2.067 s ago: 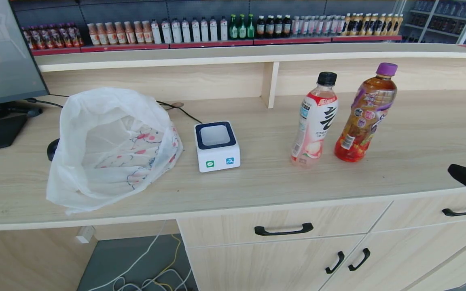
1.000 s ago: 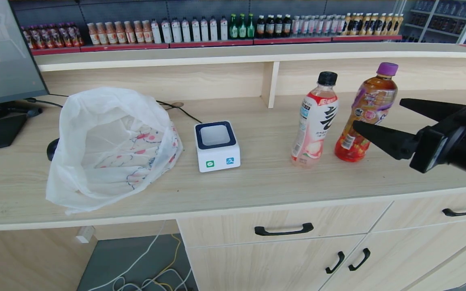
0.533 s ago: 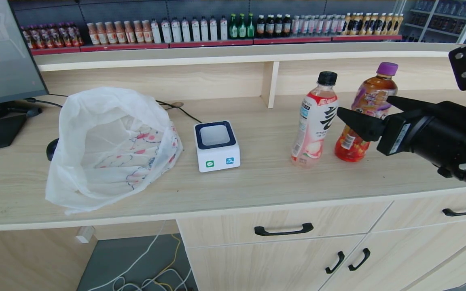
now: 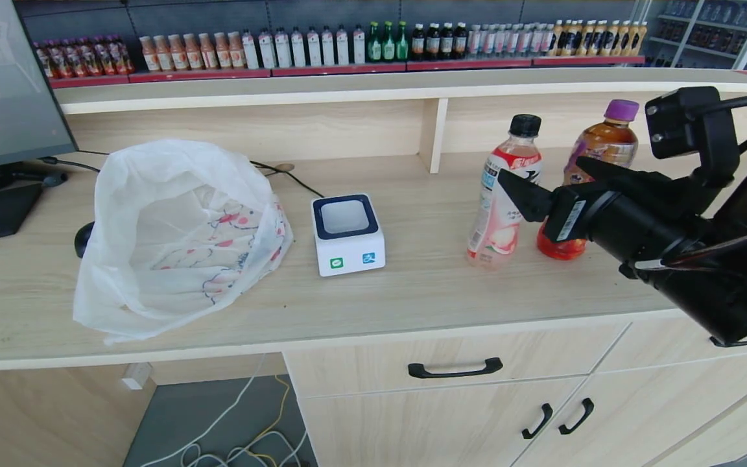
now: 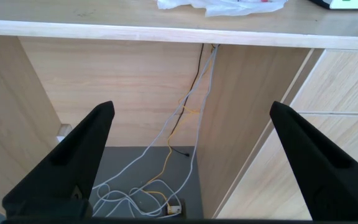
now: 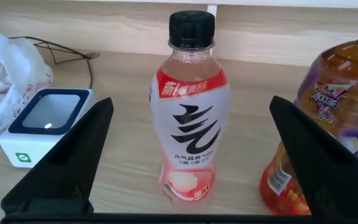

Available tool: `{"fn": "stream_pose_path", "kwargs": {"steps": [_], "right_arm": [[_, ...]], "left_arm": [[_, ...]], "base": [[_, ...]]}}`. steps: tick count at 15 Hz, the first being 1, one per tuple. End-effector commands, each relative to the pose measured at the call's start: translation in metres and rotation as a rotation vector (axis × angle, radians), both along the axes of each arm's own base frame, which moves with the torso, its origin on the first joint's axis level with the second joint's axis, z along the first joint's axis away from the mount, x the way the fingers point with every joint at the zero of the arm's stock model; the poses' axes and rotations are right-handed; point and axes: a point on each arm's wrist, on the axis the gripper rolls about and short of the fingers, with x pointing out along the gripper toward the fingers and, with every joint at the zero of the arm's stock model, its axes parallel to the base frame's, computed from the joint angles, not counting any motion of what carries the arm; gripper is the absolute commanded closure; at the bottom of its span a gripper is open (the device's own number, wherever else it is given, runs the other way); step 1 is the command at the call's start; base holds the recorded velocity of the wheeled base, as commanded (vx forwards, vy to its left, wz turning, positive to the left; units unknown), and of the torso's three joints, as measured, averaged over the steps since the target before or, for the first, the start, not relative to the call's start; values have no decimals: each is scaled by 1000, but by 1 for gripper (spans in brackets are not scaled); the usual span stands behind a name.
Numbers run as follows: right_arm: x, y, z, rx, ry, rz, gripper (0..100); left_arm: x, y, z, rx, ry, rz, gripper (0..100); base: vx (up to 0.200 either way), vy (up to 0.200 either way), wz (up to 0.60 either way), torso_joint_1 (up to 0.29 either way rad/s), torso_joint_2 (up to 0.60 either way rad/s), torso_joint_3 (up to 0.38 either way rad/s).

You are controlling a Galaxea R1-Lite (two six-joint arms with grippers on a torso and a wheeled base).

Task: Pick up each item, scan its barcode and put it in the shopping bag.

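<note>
Head view: the spread right gripper (image 4: pixel 544 168) half-hides the purple-capped tea bottle (image 4: pixel 607 139); the black-capped peach drink bottle (image 4: pixel 493 227) stands upright. Below the counter, the left gripper (image 5: pixel 191 109) is spread too.

The pink bottle (image 4: pixel 491 220) stands straight up on the counter (image 4: pixel 425 285). It is see-through, with a black cap and a white and red label that has a peach picture near the bottom. Just beside it stands the tea bottle (image 4: pixel 604 146), full of brown drink, with a purple cap. The little white scanner (image 4: pixel 347 237) is a box with a dark rim around its top window. The shopping bag (image 4: pixel 179 233) is thin white plastic with red and blue marks, lying open beside the scanner.
</note>
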Motion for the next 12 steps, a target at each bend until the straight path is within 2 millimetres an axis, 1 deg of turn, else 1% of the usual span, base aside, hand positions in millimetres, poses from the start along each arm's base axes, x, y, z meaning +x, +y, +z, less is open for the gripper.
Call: {"fn": "stream_pose_path", "kwargs": {"steps": [1,5,9,12], "right_arm": [[11,4,-14,-25,43,-23,0],[17,7,-22,-20,68,-64,0],[31,19,-35,14,38,-97,0],[34,21,-40,2,50,-100,0]], "left_arm": [[0,0,0,0,-1,1,0],[0,0,0,0,-1,1,0],[0,0,0,0,-1,1,0],[0,0,0,0,-1,1,0]], "base": [[0,0,0,0,0,0],[0,0,0,0,0,0],[0,0,0,0,0,0],[0,0,0,0,0,0]]}}
